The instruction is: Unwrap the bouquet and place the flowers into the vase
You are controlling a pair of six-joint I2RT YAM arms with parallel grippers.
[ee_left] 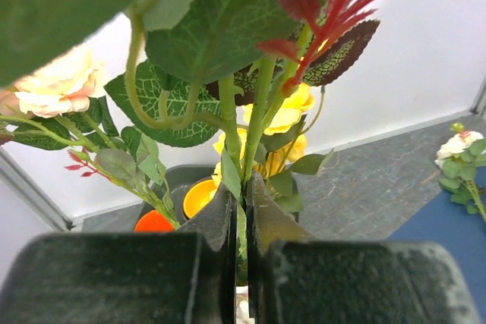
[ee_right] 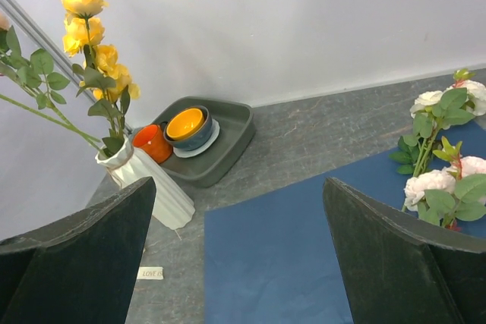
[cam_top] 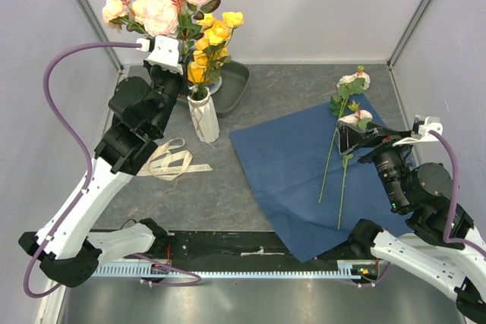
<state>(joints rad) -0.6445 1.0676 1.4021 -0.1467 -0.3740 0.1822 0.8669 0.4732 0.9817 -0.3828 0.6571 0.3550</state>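
The white ribbed vase (cam_top: 203, 116) (ee_right: 149, 185) stands on the table and holds yellow flowers (cam_top: 210, 42) (ee_right: 96, 45). Above and just left of it, my left gripper (cam_top: 181, 55) (ee_left: 241, 214) is shut on the green stems (ee_left: 257, 123) of a bunch of pink flowers (cam_top: 162, 8) (ee_left: 55, 86). The blue paper (cam_top: 310, 166) (ee_right: 302, 252) lies unfolded and flat. Two pink flowers (cam_top: 346, 122) (ee_right: 442, 178) lie on its far right part. My right gripper (cam_top: 357, 136) (ee_right: 239, 256) hovers open over the paper beside them, with nothing between its fingers.
The cream ribbon (cam_top: 171, 160) (ee_right: 150, 272) lies loose on the table left of the vase. A dark grey tray (cam_top: 237, 87) (ee_right: 228, 151) behind the vase holds an orange bowl (ee_right: 185, 123) (ee_left: 199, 195) and an orange cup (ee_right: 152, 143) (ee_left: 152, 222). Walls enclose three sides.
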